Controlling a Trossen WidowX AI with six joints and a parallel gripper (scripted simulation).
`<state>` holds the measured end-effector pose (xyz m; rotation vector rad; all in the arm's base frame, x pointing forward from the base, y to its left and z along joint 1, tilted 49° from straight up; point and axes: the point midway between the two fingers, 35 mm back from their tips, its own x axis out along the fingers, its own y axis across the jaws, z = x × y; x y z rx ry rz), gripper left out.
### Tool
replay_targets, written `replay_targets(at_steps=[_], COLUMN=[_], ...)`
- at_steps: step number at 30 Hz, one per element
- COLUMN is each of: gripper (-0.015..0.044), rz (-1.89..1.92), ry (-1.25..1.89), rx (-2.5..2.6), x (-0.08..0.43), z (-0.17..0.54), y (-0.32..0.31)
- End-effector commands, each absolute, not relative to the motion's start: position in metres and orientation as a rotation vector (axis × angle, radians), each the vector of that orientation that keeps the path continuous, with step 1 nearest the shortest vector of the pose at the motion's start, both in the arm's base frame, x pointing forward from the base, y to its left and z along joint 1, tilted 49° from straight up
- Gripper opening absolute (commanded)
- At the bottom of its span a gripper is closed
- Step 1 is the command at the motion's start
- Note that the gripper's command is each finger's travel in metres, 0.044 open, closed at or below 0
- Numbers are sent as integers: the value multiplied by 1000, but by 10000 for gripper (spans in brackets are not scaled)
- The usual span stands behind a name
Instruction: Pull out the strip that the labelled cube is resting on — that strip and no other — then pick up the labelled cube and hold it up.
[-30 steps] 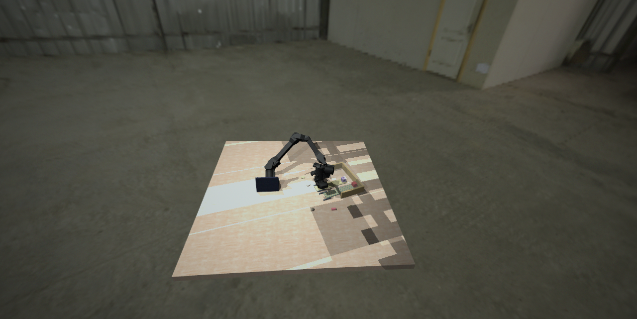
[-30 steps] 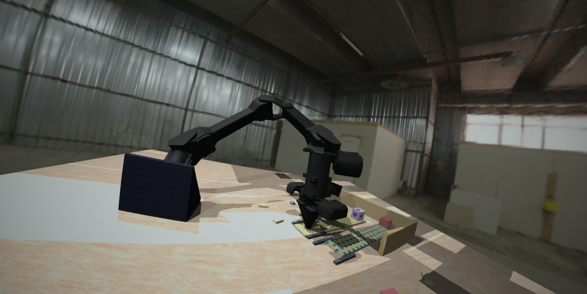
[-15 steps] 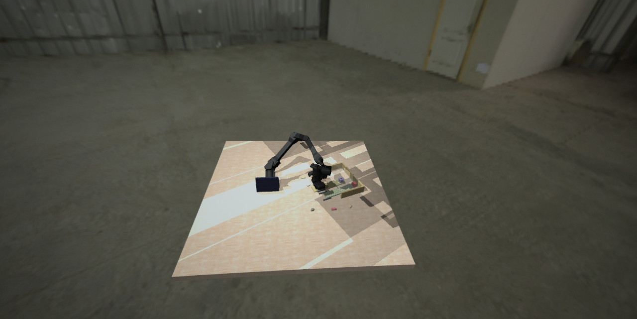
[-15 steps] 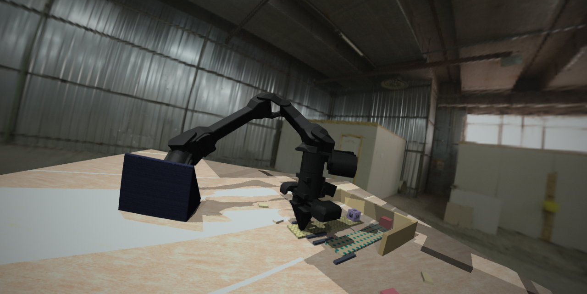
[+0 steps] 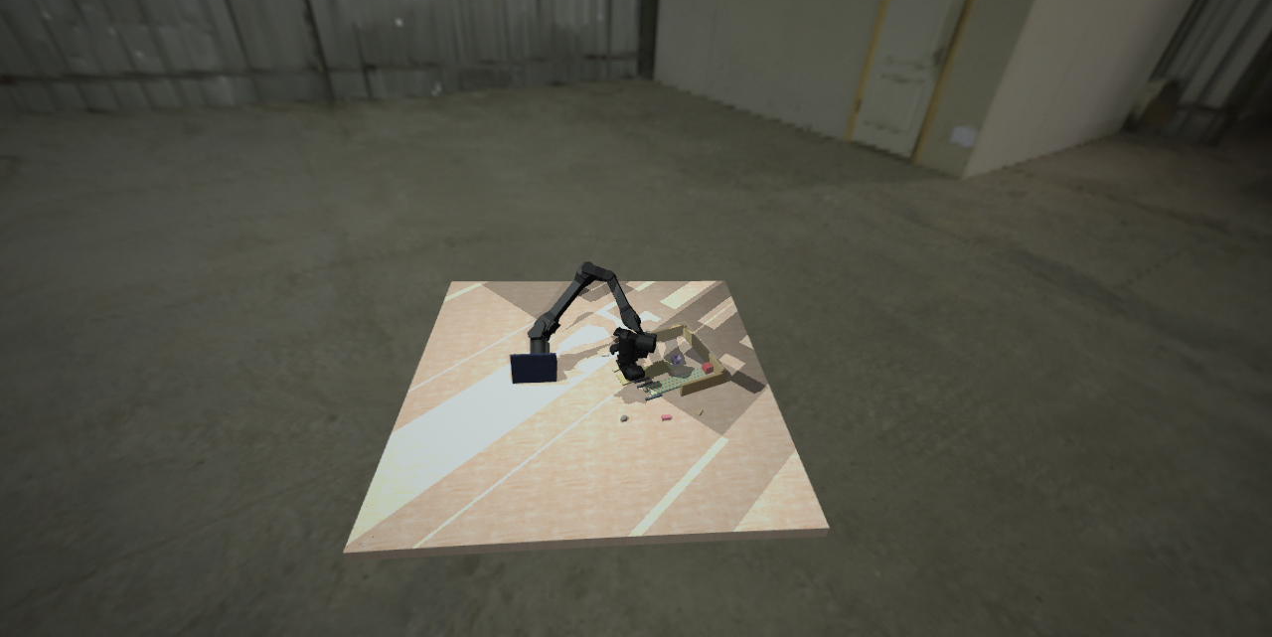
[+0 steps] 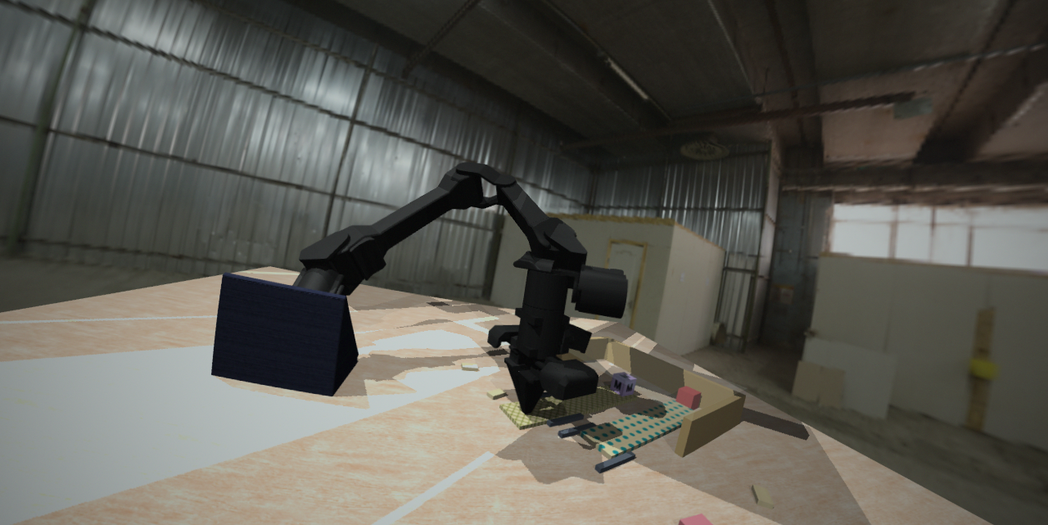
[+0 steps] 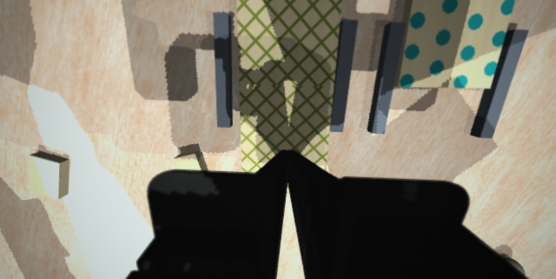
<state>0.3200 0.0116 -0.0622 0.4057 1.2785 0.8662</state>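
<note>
The purple cube with M labels (image 5: pixel 676 359) (image 6: pixel 623 384) sits at the far end of the green cross-hatched strip (image 6: pixel 520 420) (image 7: pixel 261 31). The teal-dotted strip (image 6: pixel 652 425) (image 7: pixel 473 23) lies beside it, with a plain red cube (image 5: pixel 707 368) (image 6: pixel 688 397) at its far end. My gripper (image 5: pixel 633 377) (image 6: pixel 527 410) (image 7: pixel 287 156) points down and is shut, with nothing seen between the fingers. Its tips are at the top of the cross-hatched strip, near its near end and past the rails on my side. The wrist view does not show the cubes.
Dark rails (image 7: pixel 223 70) (image 7: pixel 344 75) flank the cross-hatched strip, and two more (image 7: pixel 387 79) (image 7: pixel 499 83) flank the dotted one. Tan walls (image 6: pixel 711 427) stand round the far end. Small pale blocks (image 6: pixel 469 367) (image 7: pixel 48 175) lie nearby. A navy wedge (image 6: pixel 278 335) stands by the arm's base.
</note>
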Motion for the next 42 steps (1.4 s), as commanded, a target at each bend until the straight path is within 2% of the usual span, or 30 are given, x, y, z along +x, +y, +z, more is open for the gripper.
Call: replay_targets(at_steps=[1,42], gripper=[0,0], rz=[873,872], ry=[1312,1314], rx=[402,402], x=[306,250], z=[-69,-85], y=[15,2])
